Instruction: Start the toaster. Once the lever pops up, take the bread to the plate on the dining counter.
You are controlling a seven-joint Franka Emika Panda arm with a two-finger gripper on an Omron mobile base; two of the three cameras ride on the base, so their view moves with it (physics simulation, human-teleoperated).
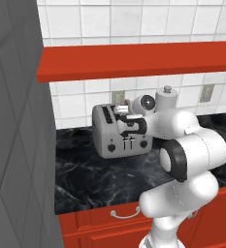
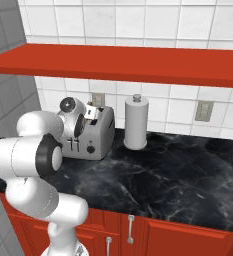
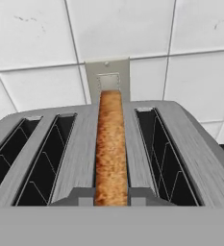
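Note:
The silver-grey toaster (image 1: 109,141) (image 2: 97,141) stands on the narrow black wall-side countertop (image 2: 163,175) against the tiled wall. In the hand view I look down on its slots (image 3: 41,153). The golden-brown bread (image 3: 111,144) stands on edge in the third slot from the left and rises above the toaster's top. My gripper (image 3: 111,198) (image 1: 120,111) (image 2: 90,114) is over the toaster's top, with one fingertip (image 3: 82,197) pressed against each side of the bread. The plate and the dining counter are out of view.
A white cylindrical canister (image 2: 136,122) (image 1: 167,99) stands just right of the toaster. A red shelf (image 1: 134,60) (image 2: 118,62) hangs low above the countertop. A tall grey wall (image 1: 17,145) closes the left side. Red drawers (image 2: 153,235) sit below the countertop.

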